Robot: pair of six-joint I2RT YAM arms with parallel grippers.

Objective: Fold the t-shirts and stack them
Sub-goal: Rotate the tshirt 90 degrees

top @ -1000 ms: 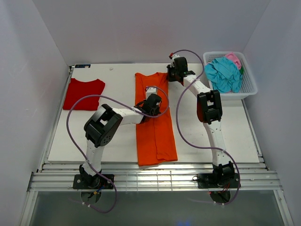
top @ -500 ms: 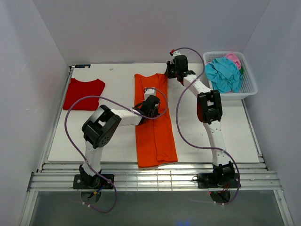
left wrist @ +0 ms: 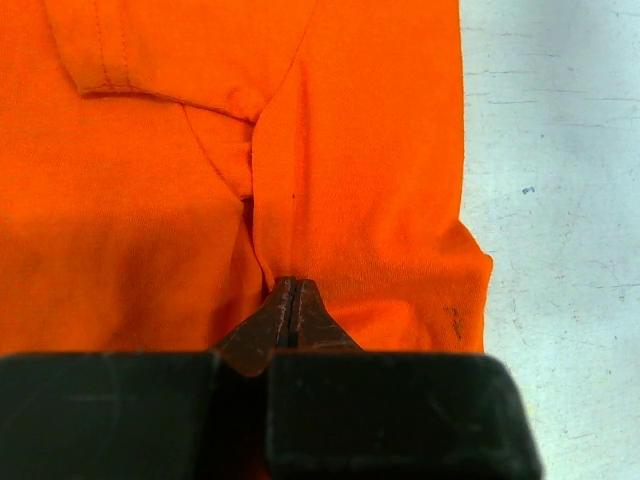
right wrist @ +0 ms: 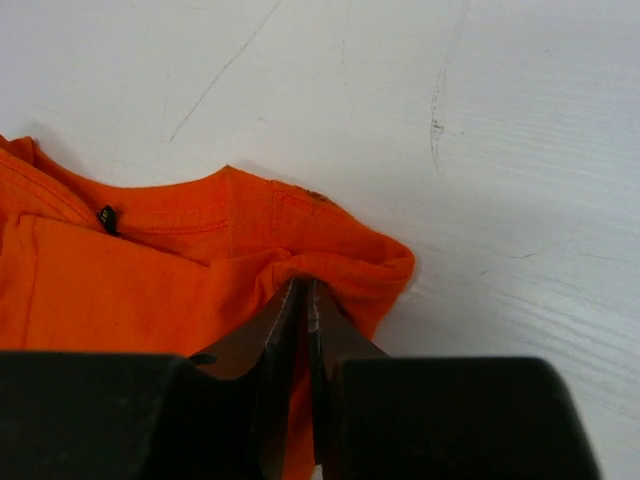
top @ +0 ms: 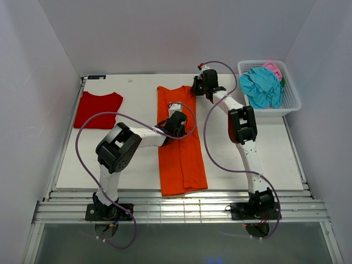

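Observation:
The orange t-shirt [top: 181, 148] lies in a long, narrow lengthwise fold down the middle of the table. My left gripper [top: 177, 124] rests on its upper middle. In the left wrist view the gripper [left wrist: 290, 287] is shut, with a crease of the orange cloth [left wrist: 360, 150] running into the tips. My right gripper [top: 198, 88] is at the shirt's far right corner. In the right wrist view it [right wrist: 303, 287] is shut on a bunched fold beside the collar [right wrist: 180, 215]. The red t-shirt [top: 98, 109] lies folded at the far left.
A white lattice basket [top: 292, 99] stands at the far right and holds a crumpled teal shirt [top: 261, 87] and a pink one [top: 273, 68]. The white table board [top: 137, 99] ends at a metal rail at the near edge. White walls close in the sides.
My right gripper has moved a little left with the shirt's far right corner. My left gripper has stayed nearly still on the orange cloth.

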